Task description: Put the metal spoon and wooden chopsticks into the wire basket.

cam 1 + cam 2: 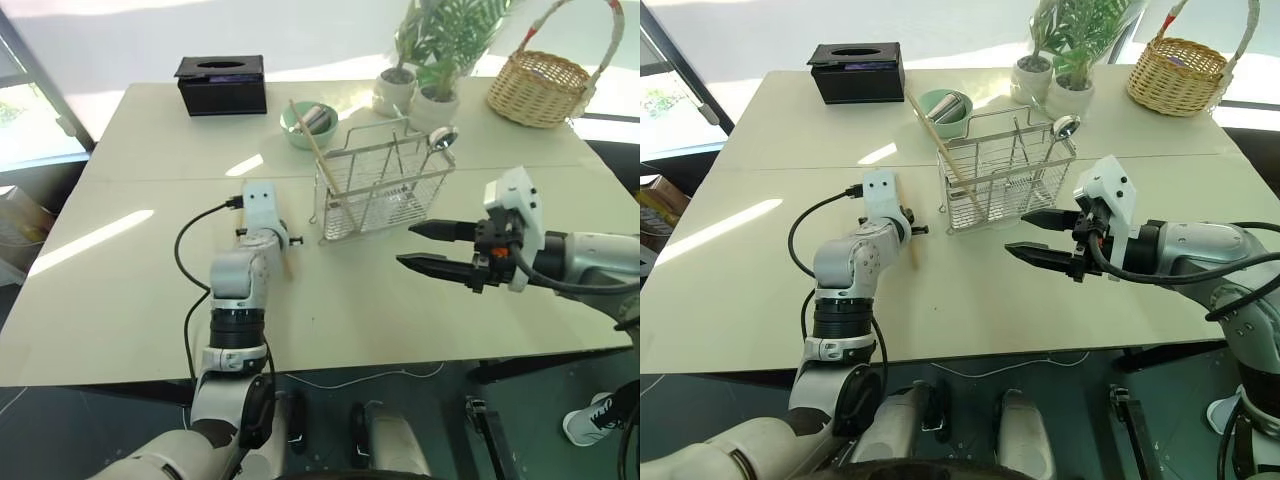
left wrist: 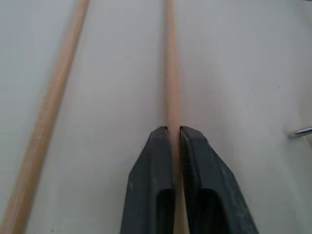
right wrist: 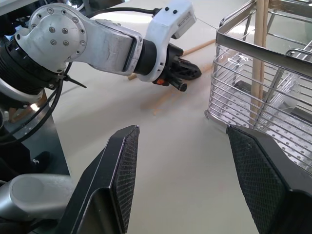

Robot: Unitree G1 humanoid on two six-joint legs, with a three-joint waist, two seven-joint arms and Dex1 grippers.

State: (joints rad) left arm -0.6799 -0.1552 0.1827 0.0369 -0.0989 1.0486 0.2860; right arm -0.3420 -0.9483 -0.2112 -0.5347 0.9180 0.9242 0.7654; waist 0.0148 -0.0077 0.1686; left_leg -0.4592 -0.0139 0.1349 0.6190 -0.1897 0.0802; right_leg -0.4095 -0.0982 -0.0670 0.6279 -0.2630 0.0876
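Note:
The wire basket [image 1: 385, 180] stands mid-table with the metal spoon [image 1: 441, 137] upright in it, bowl up, and one wooden chopstick [image 1: 312, 145] leaning out of its left end. My left gripper [image 2: 174, 130] is low on the table left of the basket, shut on another of the wooden chopsticks [image 2: 170, 78]. A further stick [image 2: 51, 107] lies alongside it on the table. My right gripper [image 3: 183, 129] hovers open and empty in front of the basket's right end, facing the left gripper [image 3: 192, 72].
At the back of the table are a black tissue box [image 1: 222, 85], a green bowl [image 1: 308, 125], two potted plants [image 1: 430, 60] and a wicker basket [image 1: 540, 85]. The table edge [image 1: 330, 372] runs close below both arms.

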